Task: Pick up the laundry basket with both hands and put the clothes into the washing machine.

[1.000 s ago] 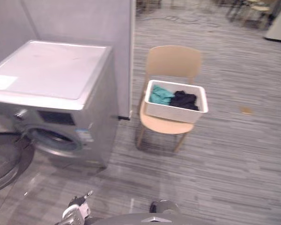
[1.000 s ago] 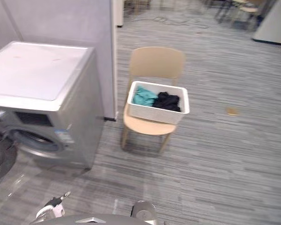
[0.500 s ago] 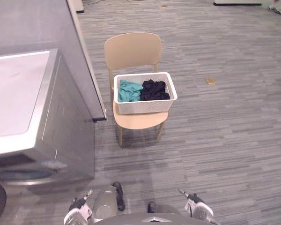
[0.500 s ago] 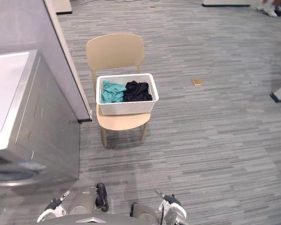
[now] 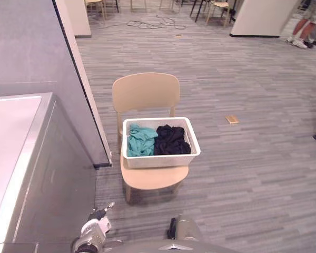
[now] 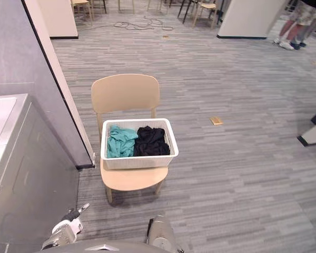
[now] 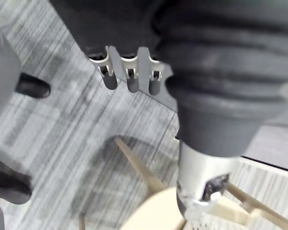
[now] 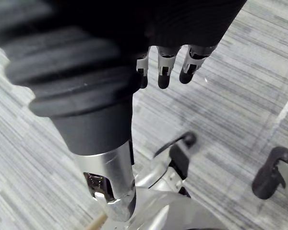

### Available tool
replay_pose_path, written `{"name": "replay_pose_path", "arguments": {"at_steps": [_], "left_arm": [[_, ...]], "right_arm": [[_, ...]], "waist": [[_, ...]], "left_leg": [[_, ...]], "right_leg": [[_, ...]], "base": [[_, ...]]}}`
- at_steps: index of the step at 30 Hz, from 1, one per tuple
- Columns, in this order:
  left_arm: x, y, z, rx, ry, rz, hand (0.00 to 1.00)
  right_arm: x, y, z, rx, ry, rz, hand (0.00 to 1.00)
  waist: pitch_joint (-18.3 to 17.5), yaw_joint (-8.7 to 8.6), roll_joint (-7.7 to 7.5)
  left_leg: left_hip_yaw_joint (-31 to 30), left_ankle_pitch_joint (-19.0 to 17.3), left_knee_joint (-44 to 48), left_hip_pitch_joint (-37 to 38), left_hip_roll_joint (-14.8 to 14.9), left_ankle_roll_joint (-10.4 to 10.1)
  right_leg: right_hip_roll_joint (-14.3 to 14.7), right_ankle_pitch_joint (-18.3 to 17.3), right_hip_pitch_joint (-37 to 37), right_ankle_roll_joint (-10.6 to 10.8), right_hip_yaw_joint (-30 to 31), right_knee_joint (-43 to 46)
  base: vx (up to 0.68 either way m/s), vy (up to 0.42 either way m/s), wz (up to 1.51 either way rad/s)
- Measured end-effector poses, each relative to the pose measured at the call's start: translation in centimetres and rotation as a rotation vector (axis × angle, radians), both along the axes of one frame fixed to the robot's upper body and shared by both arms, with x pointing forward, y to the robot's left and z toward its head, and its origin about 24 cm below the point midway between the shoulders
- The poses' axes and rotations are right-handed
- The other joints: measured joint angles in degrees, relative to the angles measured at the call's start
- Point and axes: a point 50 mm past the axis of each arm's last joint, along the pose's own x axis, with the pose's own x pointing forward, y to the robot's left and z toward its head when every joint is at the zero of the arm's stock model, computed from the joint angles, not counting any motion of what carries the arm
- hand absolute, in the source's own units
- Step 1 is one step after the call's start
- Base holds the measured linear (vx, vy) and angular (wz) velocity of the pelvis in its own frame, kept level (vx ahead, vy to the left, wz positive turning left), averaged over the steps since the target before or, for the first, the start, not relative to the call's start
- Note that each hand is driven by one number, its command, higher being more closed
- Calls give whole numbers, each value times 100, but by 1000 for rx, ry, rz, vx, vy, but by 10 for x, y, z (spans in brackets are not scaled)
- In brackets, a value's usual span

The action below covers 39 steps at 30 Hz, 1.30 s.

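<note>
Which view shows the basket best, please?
The left eye view: the basket sits whole near mid-picture on the chair, teal and black clothes visible inside. The right eye view shows it whole too, further left. The left wrist view catches chair legs; the right wrist view, floor.

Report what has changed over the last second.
I moved and turned: the view turned from the grey washing machine toward the beige wooden chair. The white laundry basket stays on the chair's seat with the teal and black clothes inside. The left hand and right hand hang open, holding nothing.
</note>
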Motion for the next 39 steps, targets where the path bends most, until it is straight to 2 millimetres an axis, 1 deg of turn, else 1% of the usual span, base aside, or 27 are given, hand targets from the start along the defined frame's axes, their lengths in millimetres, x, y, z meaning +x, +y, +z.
{"name": "replay_pose_path", "arguments": {"at_steps": [1,2,3,4,5,6,7,8,9,10,11,12,13,15,16,18,19,20,21,22,24,27,29,30,33,35,39], "left_arm": [[-2,-2,-1,5,8,-12,0],[-7,-2,-3,6,25,-2,0],[-11,-4,-4,1,38,-15,0],[-13,-4,-5,0,44,-15,0],[-15,-4,-5,3,45,-6,0],[-18,-4,-6,1,52,2,0],[-20,-4,-7,1,58,3,0],[-26,-4,-8,1,69,1,0],[-20,-2,-5,15,42,-2,0],[-20,-1,-4,23,35,-9,0],[-19,1,-2,42,25,-29,0],[-17,2,-1,65,23,-63,0],[-16,3,-1,77,23,-79,0],[-14,7,0,110,26,-119,0],[-14,6,0,118,29,-140,0],[-14,2,-1,138,41,-203,0],[-13,5,-1,162,52,-258,0],[-8,12,1,198,46,-305,0],[-6,13,2,207,44,-328,0],[-1,17,4,235,33,-391,0],[5,16,6,241,19,-404,0],[24,22,14,282,-28,-435,0],[36,25,20,308,-58,-434,0],[45,27,25,322,-81,-432,0],[59,34,35,366,-132,-415,0],[59,37,35,370,-131,-410,0],[68,34,40,370,-167,-378,0]], "right_arm": [[-1,3,-1,7,5,-5,0],[5,2,0,5,-8,-1,0],[10,-3,2,-16,-27,18,0],[16,-7,5,-34,-47,31,0],[32,-14,11,-73,-105,55,0],[59,-21,26,-150,-200,117,0],[76,-22,37,-191,-261,155,0],[112,-21,63,-268,-412,235,0],[147,-22,96,-362,-572,306,0],[164,-23,115,-415,-655,331,0],[187,-23,148,-502,-797,349,0],[207,-23,181,-586,-936,356,0],[215,-23,193,-626,-981,369,0],[239,-21,226,-743,-1073,474,0],[244,-20,232,-780,-1078,517,0],[255,-13,246,-857,-1096,649,0],[264,-3,250,-860,-1115,734,0],[275,11,254,-850,-1136,812,0],[281,20,256,-854,-1143,868,0],[297,45,264,-892,-1153,1075,0],[307,64,272,-929,-1163,1217,0],[330,102,301,-1063,-1175,1523,0],[344,109,317,-1152,-1139,1607,0],[354,106,329,-1219,-1098,1636,0],[368,90,345,-1360,-957,1680,0],[374,84,351,-1406,-886,1708,0],[380,71,358,-1506,-764,1708,0]], "waist": [[-8,6,-116],[-19,11,-90],[-75,-24,92],[-86,-32,137],[-129,-42,236],[-115,-82,259],[-103,-84,279],[-57,-69,307],[-43,-3,331],[-42,46,331],[-40,104,310],[-28,131,285],[-9,136,254],[33,121,179],[40,111,200],[82,91,344],[113,65,304],[202,55,145],[245,57,70],[308,149,4],[380,220,-11],[775,405,26],[975,500,40],[1189,514,56],[1696,641,80],[1719,642,85],[1914,787,123]], "left_leg": [[-118,-143,26,75,31,-236],[-186,-245,32,225,201,-417],[-228,-227,27,224,382,-431],[-232,-153,38,229,478,-477],[-254,51,93,197,634,-527],[-296,204,529,72,796,-532],[-303,274,878,-35,886,-528],[-374,442,1862,-421,1078,-394],[-554,589,2954,-947,1229,-300],[-622,559,3370,-1210,1247,-319],[-532,433,3743,-1615,1247,-321],[-378,298,3482,-1851,1216,-243],[-319,254,3156,-1916,1174,-216],[-305,403,1473,-1960,906,-219],[-317,550,1217,-1987,858,-259],[-329,1191,740,-1990,773,-408],[-304,1170,610,-1970,665,-554],[-259,1215,579,-1977,493,-483],[-249,1211,579,-2006,424,-459],[-221,1167,592,-2151,314,-375],[-217,1182,595,-2233,238,-349],[-312,1210,632,-2490,131,-233],[-445,1228,653,-2801,120,-207],[-523,1270,704,-2973,120,-154],[-648,1278,874,-3155,157,-149],[-747,1321,935,-3452,159,-142],[-803,1434,899,-3661,186,-146]], "right_leg": [[-104,441,88,-11,99,-390],[-71,637,101,60,18,-154],[41,385,117,-31,-169,-12],[96,249,115,-81,-262,74],[158,63,173,-184,-432,181],[207,-67,384,-257,-610,136],[245,-96,514,-291,-675,98],[345,-167,820,-383,-770,-35],[413,-211,1004,-457,-816,-136],[414,-229,1045,-487,-827,-169],[412,-242,1122,-512,-837,-305],[388,-224,1222,-550,-873,-502],[366,-204,1273,-551,-872,-593],[196,-114,1268,-398,-855,-701],[174,-110,1243,-340,-836,-711],[178,-56,1247,-154,-775,-771],[98,26,1232,-1,-674,-813],[-18,183,1235,141,-619,-1000],[-62,261,1257,178,-599,-1138],[-114,592,1269,215,-556,-1549],[-157,779,1270,200,-544,-1746],[-230,937,1215,188,-645,-1907],[-216,936,977,189,-711,-1873],[-209,936,875,189,-797,-1841],[-159,936,818,189,-844,-1767],[-145,935,578,189,-935,-1712],[-95,934,414,185,-987,-1683]], "base": [[357,-416,45],[427,-513,47],[349,-430,35],[321,-388,42],[316,-382,52],[304,-385,52],[272,-384,48],[220,-342,23],[196,-291,9],[140,-182,-8],[120,-95,-5],[127,-75,2],[151,-36,6],[170,45,-5],[184,155,-15],[177,225,-16],[193,283,-15],[162,261,-13],[113,275,-12],[52,220,-6],[24,198,-2],[-43,135,23],[-116,36,31],[-150,11,29],[-140,3,18],[-104,2,15],[-71,-5,10]]}}
